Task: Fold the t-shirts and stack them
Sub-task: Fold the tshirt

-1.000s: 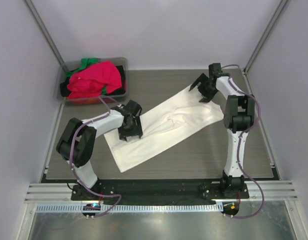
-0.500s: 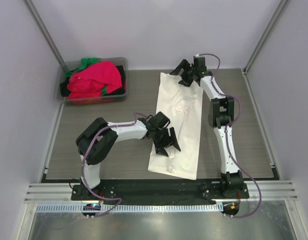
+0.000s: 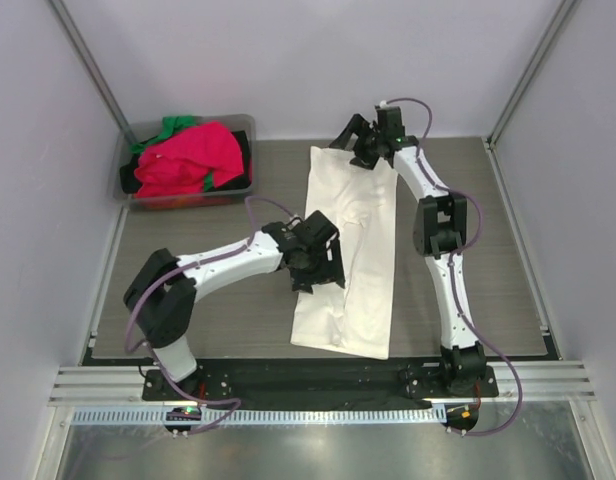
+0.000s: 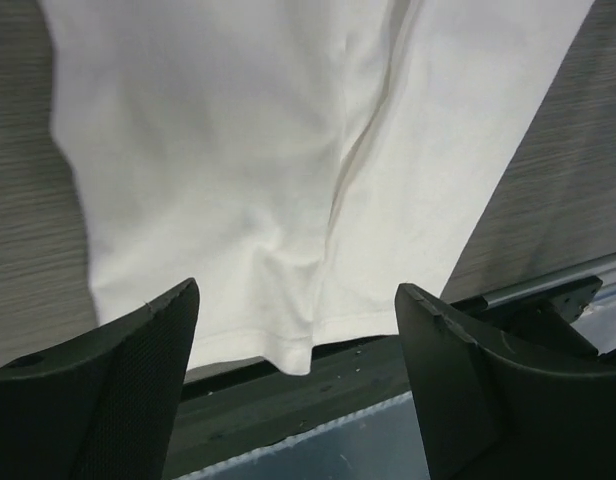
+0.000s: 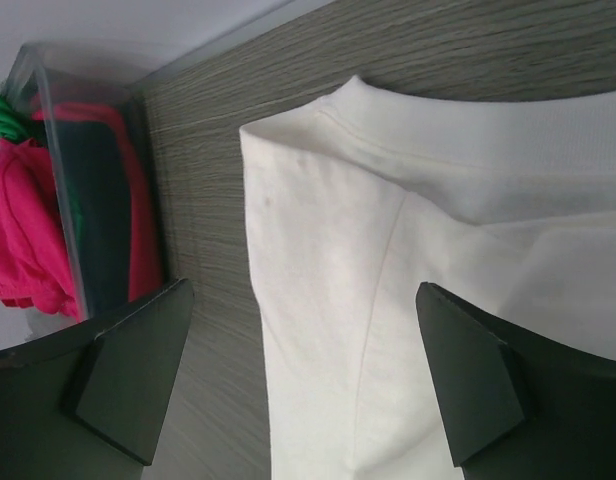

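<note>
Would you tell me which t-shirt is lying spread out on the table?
The cream-white t-shirt; the pink-red one, green one and dark one sit bundled in the grey bin.

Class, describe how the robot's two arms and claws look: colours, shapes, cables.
The left arm and right arm have white links with chunky black joints. A thin purple-grey cable loops along each arm. The left claw and right claw are black, each with two wedge-shaped fingers that have finely textured inner faces.
</note>
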### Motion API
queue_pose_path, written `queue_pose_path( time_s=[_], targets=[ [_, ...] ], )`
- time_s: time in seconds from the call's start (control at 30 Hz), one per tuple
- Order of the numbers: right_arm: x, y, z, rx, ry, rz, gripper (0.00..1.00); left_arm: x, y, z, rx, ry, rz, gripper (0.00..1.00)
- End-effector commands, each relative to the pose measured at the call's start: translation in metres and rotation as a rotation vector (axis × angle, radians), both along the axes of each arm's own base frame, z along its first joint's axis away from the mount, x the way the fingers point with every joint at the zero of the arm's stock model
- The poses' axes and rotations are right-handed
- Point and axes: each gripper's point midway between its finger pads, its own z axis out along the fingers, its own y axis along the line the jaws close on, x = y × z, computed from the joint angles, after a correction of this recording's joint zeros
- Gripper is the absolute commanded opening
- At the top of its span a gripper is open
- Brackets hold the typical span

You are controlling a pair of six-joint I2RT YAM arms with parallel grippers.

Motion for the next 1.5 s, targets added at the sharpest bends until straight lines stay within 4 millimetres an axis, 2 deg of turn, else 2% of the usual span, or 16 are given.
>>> queue_pose_path(
  time_s=[0.0, 0.07, 0.1, 0.17, 0.23, 0.27, 0.3, 0.33, 0.37, 0.47, 0.5, 0.57, 0.6, 0.73, 1.03, 1.47],
  targets=[
    [-0.021, -0.015, 0.178, -0.078, -0.301, -0.009, 1.00, 0.020, 0.044, 0.046, 0.149, -0.207, -0.002, 0.81],
    [-0.039, -0.029, 0.193, -0.140, -0.295, -0.032, 1.00, 0.025, 0.057, 0.055, 0.183, -0.264, 0.002, 0.82],
    [-0.061, -0.039, 0.215, -0.176, -0.310, -0.037, 1.00, 0.025, 0.061, 0.057, 0.186, -0.277, 0.006, 0.82],
    [-0.092, -0.063, 0.213, -0.258, -0.231, -0.115, 1.00, 0.022, 0.073, 0.059, 0.180, -0.294, 0.022, 0.83],
    [-0.152, -0.099, 0.188, -0.372, -0.068, -0.239, 0.99, 0.017, 0.083, 0.054, 0.166, -0.288, 0.040, 0.81],
    [-0.185, -0.116, 0.143, -0.456, 0.069, -0.277, 0.98, 0.015, 0.086, 0.052, 0.162, -0.284, 0.044, 0.81],
    [-0.211, -0.118, 0.129, -0.486, 0.126, -0.302, 0.98, 0.014, 0.086, 0.051, 0.144, -0.286, 0.056, 0.80],
    [-0.246, -0.124, 0.148, -0.479, 0.102, -0.322, 0.98, 0.009, 0.091, 0.045, 0.139, -0.279, 0.060, 0.79],
    [-0.284, -0.128, 0.102, -0.520, 0.214, -0.297, 0.97, 0.006, 0.091, 0.043, 0.123, -0.272, 0.055, 0.78],
    [-0.356, -0.121, 0.098, -0.453, 0.213, -0.290, 0.94, -0.004, 0.090, 0.035, 0.087, -0.247, 0.047, 0.75],
    [-0.386, -0.125, 0.067, -0.469, 0.289, -0.277, 0.93, -0.005, 0.090, 0.033, 0.081, -0.243, 0.048, 0.74],
    [-0.424, -0.123, 0.063, -0.409, 0.305, -0.277, 0.91, -0.013, 0.094, 0.025, 0.080, -0.221, 0.052, 0.73],
    [-0.446, -0.124, 0.041, -0.404, 0.369, -0.258, 0.87, -0.015, 0.093, 0.024, 0.061, -0.216, 0.056, 0.72],
    [-0.503, -0.104, 0.009, -0.299, 0.462, -0.167, 0.75, -0.034, 0.099, 0.003, 0.025, -0.160, 0.088, 0.70],
    [-0.552, -0.080, -0.043, -0.302, 0.565, -0.045, 0.63, -0.066, 0.092, -0.034, -0.059, -0.059, 0.104, 0.65],
    [-0.558, -0.074, -0.068, -0.341, 0.574, -0.024, 0.39, -0.080, 0.086, -0.053, -0.063, 0.008, 0.122, 0.56]
  ],
)
